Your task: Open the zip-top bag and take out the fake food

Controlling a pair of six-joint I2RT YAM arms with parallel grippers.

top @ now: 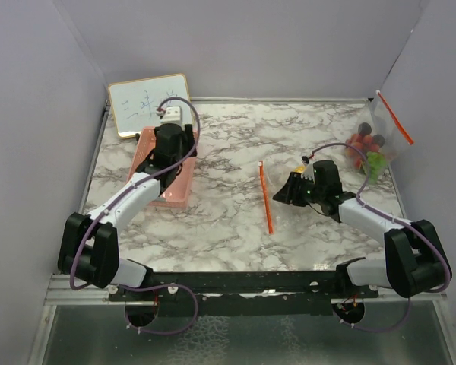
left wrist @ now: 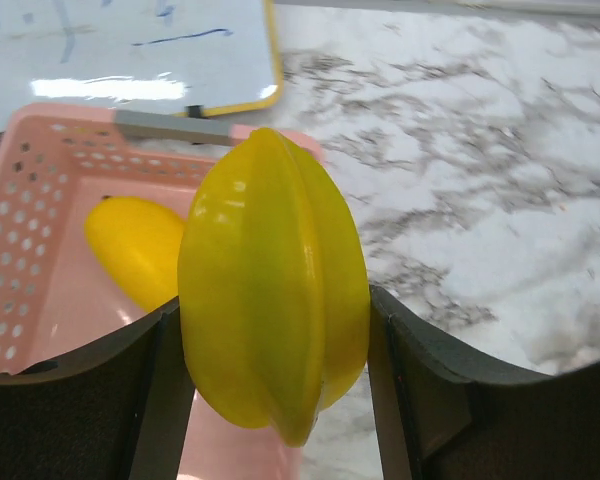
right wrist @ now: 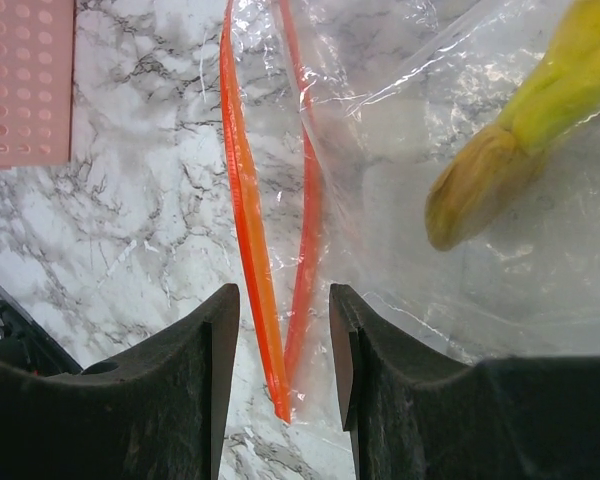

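Right of the pink basket (right wrist: 25, 80), the right gripper (right wrist: 280, 295) has its jaws apart astride the orange edge of the zip-top bag (right wrist: 430, 260), with a banana (right wrist: 540, 110) inside. Over the basket, the left gripper (left wrist: 270, 320) has its jaws clamped on a yellow star fruit (left wrist: 270, 260). A lemon (left wrist: 135, 250) lies in the basket.

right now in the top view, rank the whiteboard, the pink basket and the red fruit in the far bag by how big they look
1. whiteboard and pink basket: about alike. The left arm covers much of the basket, so I won't rank them.
2. red fruit: clearly the smallest.
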